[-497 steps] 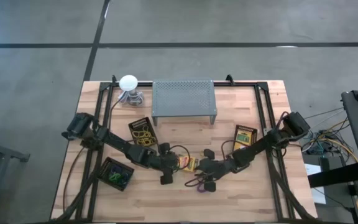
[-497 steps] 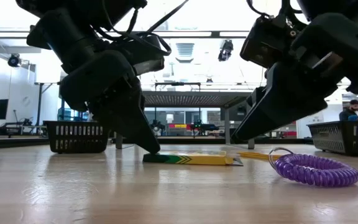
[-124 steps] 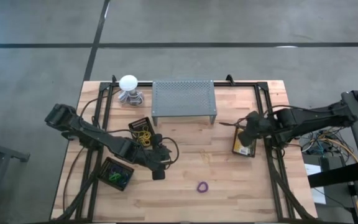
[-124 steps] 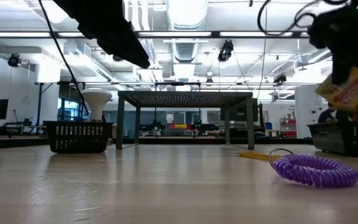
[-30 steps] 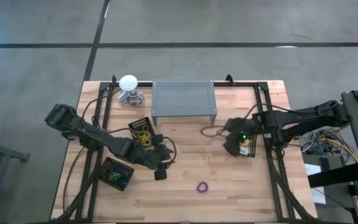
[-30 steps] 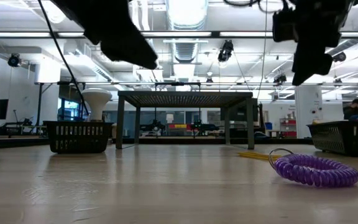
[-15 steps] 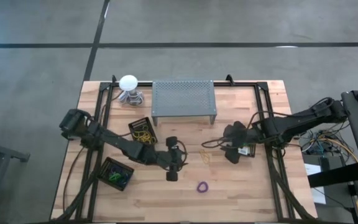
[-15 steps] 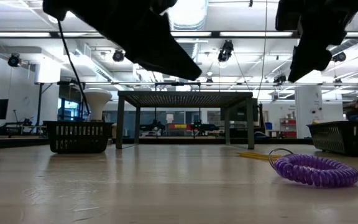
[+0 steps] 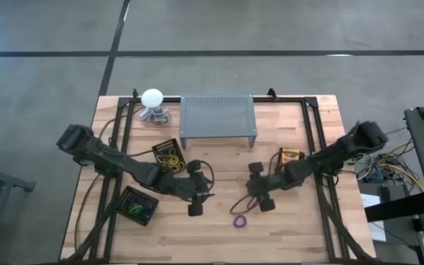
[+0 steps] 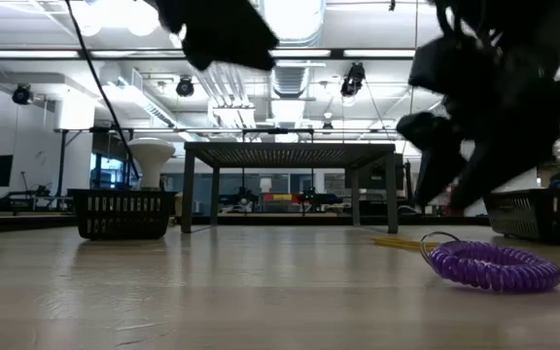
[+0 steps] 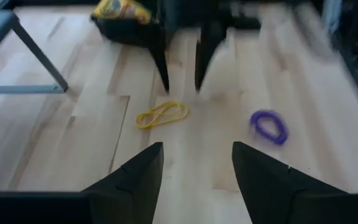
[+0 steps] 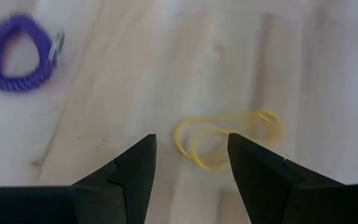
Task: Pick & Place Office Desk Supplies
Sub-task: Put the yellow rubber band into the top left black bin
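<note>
A yellowish rubber band (image 12: pixel 225 140) lies flat on the wooden table near its middle, also seen from the left wrist as a flat loop (image 11: pixel 161 114). My right gripper (image 9: pixel 258 188) hangs open just above the band, tilted down, its fingers apart and touching nothing. A purple coil loop (image 9: pixel 239 221) lies on the table nearer the front edge, beside the band. My left gripper (image 9: pixel 197 189) hovers open and holds nothing, left of the band and pointing toward it. A crayon box (image 9: pixel 290 156) sits in the black basket at the right.
A grey perforated stand (image 9: pixel 218 120) and a white ball-topped object (image 9: pixel 152 99) stand at the far edge. Two black baskets sit at the left, one with yellow bands (image 9: pixel 168 154), one with green and purple loops (image 9: pixel 137 205).
My right gripper has come down from beside the right basket toward the table's middle and near edge, rolling its wrist, and now hangs over the rubber band. My left gripper swung a little toward the right and came back. Both stay open.
</note>
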`<state>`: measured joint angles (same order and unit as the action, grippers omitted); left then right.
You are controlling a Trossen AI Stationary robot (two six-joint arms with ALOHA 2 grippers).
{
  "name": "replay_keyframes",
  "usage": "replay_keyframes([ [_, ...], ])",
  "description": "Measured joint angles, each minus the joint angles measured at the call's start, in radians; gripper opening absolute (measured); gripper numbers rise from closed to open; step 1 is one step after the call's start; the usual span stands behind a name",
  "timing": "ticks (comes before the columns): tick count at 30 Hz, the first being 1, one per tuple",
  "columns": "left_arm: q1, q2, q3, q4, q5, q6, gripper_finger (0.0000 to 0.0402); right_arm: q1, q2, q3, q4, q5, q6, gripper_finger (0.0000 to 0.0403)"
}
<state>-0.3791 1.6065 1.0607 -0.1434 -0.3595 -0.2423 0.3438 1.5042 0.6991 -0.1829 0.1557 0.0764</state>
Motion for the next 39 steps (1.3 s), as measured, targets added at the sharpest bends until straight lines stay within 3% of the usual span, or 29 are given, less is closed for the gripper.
replay_keyframes([
  [5, -0.035, -0.067, 0.000, -0.016, -0.004, -0.037, 0.0199, 0.013, 0.143, 0.015, 0.070, 0.005, -0.067, 0.0196],
  [12, -0.067, -0.104, 0.000, -0.015, -0.049, -0.054, 0.0199, 0.011, 0.223, 0.039, 0.079, 0.004, 0.016, 0.0187],
  [24, -0.071, -0.104, -0.001, -0.015, -0.072, -0.077, 0.0199, 0.010, 0.226, 0.032, 0.074, 0.002, 0.221, 0.0086],
  [32, -0.071, -0.104, -0.001, -0.015, -0.072, -0.077, 0.0199, 0.010, 0.227, 0.029, 0.073, 0.037, 0.253, 0.0016],
  [39, -0.071, -0.104, -0.001, -0.015, -0.072, -0.077, 0.0199, 0.008, 0.152, 0.020, 0.055, 0.029, 0.249, 0.0008],
])
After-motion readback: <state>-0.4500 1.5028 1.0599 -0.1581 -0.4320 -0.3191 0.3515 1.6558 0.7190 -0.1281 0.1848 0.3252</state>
